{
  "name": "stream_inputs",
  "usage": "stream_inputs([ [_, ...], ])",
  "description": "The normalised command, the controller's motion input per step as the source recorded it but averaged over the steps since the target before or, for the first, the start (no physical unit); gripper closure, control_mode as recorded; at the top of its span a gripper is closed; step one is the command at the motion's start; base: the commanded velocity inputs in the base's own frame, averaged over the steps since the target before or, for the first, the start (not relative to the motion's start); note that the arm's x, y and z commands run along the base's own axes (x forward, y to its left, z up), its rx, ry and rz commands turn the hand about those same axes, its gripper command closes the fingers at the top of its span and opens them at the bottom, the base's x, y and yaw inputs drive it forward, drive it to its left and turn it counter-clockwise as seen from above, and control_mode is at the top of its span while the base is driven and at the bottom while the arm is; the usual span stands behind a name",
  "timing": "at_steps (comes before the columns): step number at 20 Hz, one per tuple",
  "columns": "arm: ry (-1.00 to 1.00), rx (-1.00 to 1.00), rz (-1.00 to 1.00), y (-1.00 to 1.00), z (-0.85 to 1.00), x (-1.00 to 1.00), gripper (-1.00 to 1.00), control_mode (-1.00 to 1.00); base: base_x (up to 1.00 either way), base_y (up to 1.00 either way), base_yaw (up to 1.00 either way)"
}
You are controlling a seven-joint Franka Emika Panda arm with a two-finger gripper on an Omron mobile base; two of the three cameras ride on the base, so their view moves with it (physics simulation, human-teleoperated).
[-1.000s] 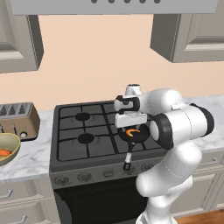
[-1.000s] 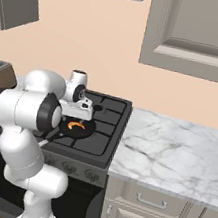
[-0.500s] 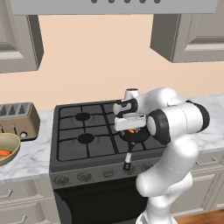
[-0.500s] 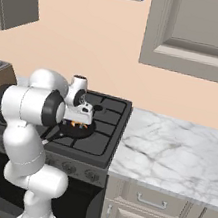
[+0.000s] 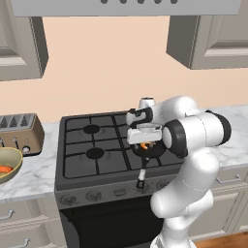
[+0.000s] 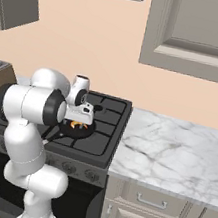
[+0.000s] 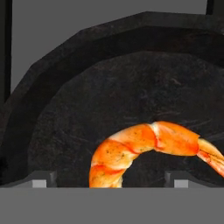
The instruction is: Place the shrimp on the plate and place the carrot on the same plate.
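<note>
Far left, a yellowish-green bowl (image 5: 8,164) sits on the marble counter (image 5: 29,181) with the carrot (image 5: 5,169) lying inside, a toaster (image 5: 19,133) just behind it. Moving right to the stove (image 5: 97,150): the gripper (image 5: 144,143) hangs low over the black frying pan (image 5: 154,151), jaws spread wide, nothing in them. From the hand, the shrimp (image 7: 144,151) lies curled on the pan floor between the two fingertips (image 7: 41,178), untouched. Counter stretches away on the right.

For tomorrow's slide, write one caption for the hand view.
Open gripper poised low over a curved orange shrimp lying in a black frying pan.
</note>
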Motion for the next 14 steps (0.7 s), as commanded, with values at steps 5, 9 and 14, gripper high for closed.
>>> stream_inputs([
  [5,0.01,0.01,0.00,0.00,-0.02,0.00,1.00,-1.00,0.00,0.00,0.00],
  [9,0.00,0.00,0.00,0.00,0.00,0.00,1.00,-1.00,0.00,0.00,0.00],
  [14,0.00,0.00,0.00,0.00,0.00,0.00,1.00,-1.00,0.00,0.00,0.00],
])
